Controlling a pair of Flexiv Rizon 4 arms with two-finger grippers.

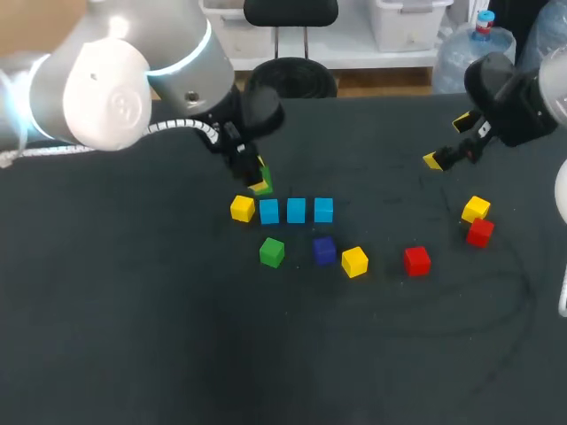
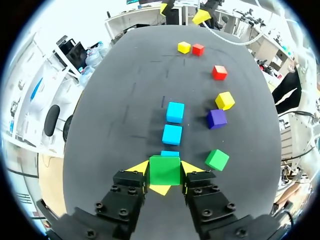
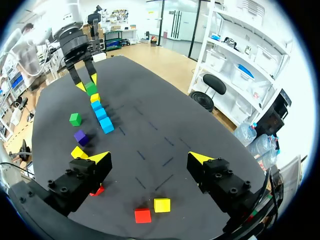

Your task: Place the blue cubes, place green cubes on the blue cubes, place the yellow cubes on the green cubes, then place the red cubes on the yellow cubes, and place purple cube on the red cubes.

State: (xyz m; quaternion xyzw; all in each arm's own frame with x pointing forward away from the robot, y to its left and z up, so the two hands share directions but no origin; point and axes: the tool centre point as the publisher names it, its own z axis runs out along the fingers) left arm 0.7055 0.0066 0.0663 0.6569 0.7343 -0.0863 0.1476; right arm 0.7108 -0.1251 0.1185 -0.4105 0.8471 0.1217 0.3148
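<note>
Left claw [image 2: 164, 172] is clenched on a green cube [image 2: 164, 170], its yellow tips pressing two opposite side faces. This leaves the underside free to land flat. The cube hangs off the table at the near end of the blue row. The first blue cube [image 2: 170, 153] peeks out just ahead of it, and a corner of a yellow cube [image 2: 161, 190] shows beneath. Whether it is squarely over the blue one I cannot tell. I judge the step in hand to be topping that first blue cube.

The fingers stand across the row, where the table [image 1: 133, 336] is bare on either side, so the yellow neighbour should not block them. The second blue cube [image 2: 172, 135] and third blue cube [image 2: 175, 112] carry the line on with small gaps. A loose green cube [image 2: 217, 159], the purple cube [image 2: 216, 119], another yellow [image 2: 225, 100] and a red cube [image 2: 219, 72] lie beside it.

Right claw [image 3: 149, 159] hangs released and empty, well apart, with a yellow-and-red pair [image 3: 152, 210] near it. Wide open cloth runs to the near edge.
</note>
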